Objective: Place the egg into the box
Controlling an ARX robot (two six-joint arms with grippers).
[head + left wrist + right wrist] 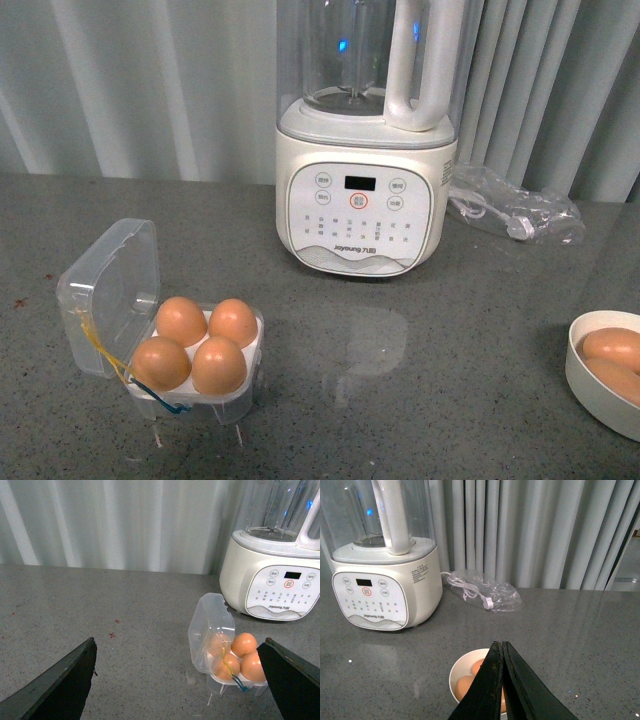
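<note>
The clear plastic box stands at the front left of the table with its hinged lid swung open to the left. Every cell of its white tray holds an orange-brown egg. A yellow and blue string hangs at its front. The box also shows in the left wrist view, near one finger of my open, empty left gripper, which is above the table. My right gripper is shut and empty, above a white bowl. Neither gripper shows in the front view.
The white bowl at the right edge holds at least three more eggs. A white blender stands at the back centre. A clear bag with a white cable lies to its right. Curtains hang behind the table.
</note>
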